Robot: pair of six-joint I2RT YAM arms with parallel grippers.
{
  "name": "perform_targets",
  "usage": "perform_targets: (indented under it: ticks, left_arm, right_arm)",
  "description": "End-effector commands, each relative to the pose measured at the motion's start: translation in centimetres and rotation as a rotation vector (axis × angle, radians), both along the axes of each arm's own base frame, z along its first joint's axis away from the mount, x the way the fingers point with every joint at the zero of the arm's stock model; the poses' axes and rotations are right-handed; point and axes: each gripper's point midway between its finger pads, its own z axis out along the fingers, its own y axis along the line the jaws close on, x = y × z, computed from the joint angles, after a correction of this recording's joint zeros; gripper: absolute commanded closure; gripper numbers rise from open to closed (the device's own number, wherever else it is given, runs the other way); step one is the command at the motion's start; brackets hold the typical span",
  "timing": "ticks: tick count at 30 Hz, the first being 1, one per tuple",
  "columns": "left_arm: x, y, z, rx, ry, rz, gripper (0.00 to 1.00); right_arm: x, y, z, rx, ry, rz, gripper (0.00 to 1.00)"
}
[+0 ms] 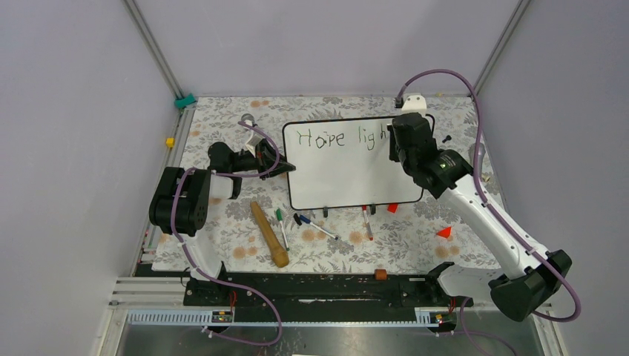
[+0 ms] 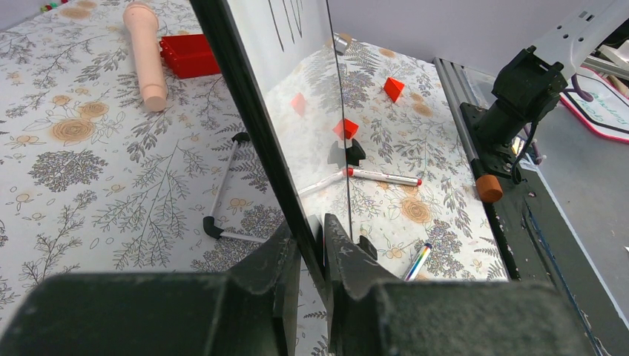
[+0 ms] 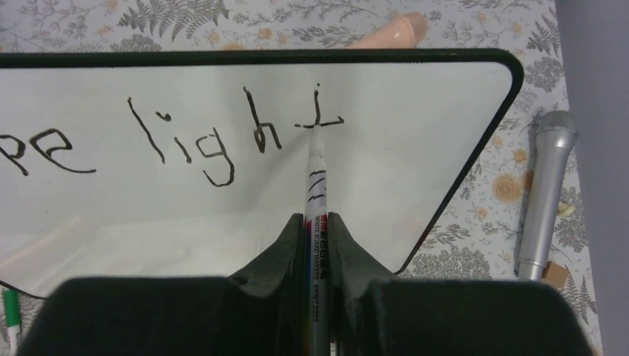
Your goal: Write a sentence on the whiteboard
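Whiteboard [image 1: 341,178]: stands mid-counter, propped up off the flowered counter [image 1: 222,245], left edge toward the left arm.

Sentence [image 3: 182,148]: unfinished. Top line reads "Hope light" so far, with the crossbar of the "t" under the pen.

Left claw [image 2: 311,245]: clamped on the board's black frame, steadying it.

Right claw [image 3: 317,230]: closed tight on the marker [image 3: 314,178], tip touching the board at the "t".

Hazards, as judged:
- Board shift. Pen pressure pushes against a propped surface. If the left claw's narrow hold on the frame slips, the board could swing or tip and the stroke would smear.
- Marker creep. The barrel is long and thin between the fingers, so side load during a stroke may rotate or slide it, leaving skewed or faint letters.
- Space. The "t" sits toward the rounded right corner. Little room is left on this line, and a wide next letter may run to the frame.
- Smudging. Moving down to a second line brings the claw over fresh ink.
- Clutter. Loose pens [image 1: 319,226] lie just in front of the board's lower edge, and a silver microphone [image 3: 545,185] lies beside its right edge. A low sweep could knock them.
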Motion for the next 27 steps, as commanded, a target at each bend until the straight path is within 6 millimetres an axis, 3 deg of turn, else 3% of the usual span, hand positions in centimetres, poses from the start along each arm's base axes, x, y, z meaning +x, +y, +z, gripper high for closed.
perform_targets:
  ticks: [1,13,27]
  left_arm:
    - [0.0,0.2,0.7,0.013,-0.213,-0.025,1.0]
    - [0.0,0.1,0.7,0.013,-0.213,-0.026,1.0]
    - [0.0,0.1,0.7,0.012,-0.213,-0.025,1.0]
  right_arm:
    - [-0.6,0.0,0.0,0.045,-0.008,0.009,1.0]
    - [-1.2,-1.1,-1.7,0.002,0.032,-0.03,1.0]
    - [-2.0,-1.9,1.5,0.029,-0.028,-0.037,1.0]
